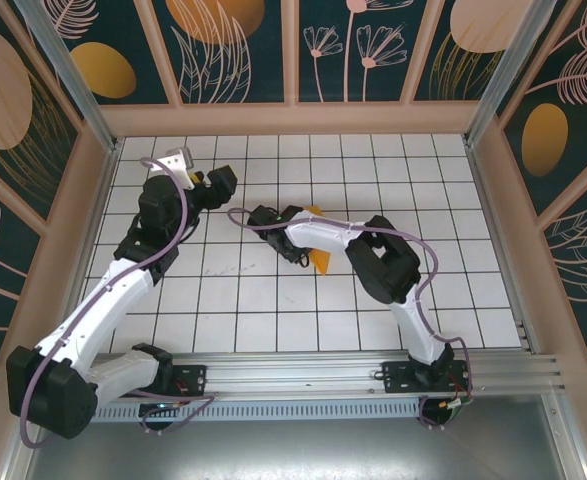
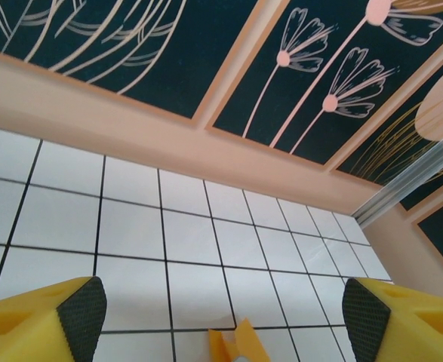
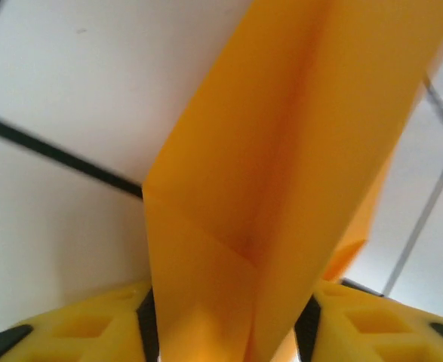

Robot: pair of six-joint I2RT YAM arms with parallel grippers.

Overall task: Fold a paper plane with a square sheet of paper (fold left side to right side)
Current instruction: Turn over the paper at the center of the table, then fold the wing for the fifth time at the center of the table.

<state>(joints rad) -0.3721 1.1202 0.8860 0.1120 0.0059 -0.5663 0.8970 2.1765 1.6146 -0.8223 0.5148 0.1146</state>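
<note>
- Two arms reach over the white tiled table [image 1: 273, 310] on my overhead feed: the left one to the far left, the right one bent toward the middle.
- On my right wrist feed, the right gripper [image 3: 226, 332] has its yellow fingers [image 3: 93, 332] standing apart, with the paper plane [image 3: 281, 151] rising in the gap between them.
- Its creased orange-yellow layers come close to both dark pads; I cannot tell whether they touch.
- From above, I see the plane lying near the table's middle, mostly under the right wrist, with orange showing on either side of it.
- On my left wrist feed, the left gripper [image 2: 223, 315] is spread wide and holds nothing.
- One orange tip of the plane pokes up at the bottom edge there, between the fingers.
</note>
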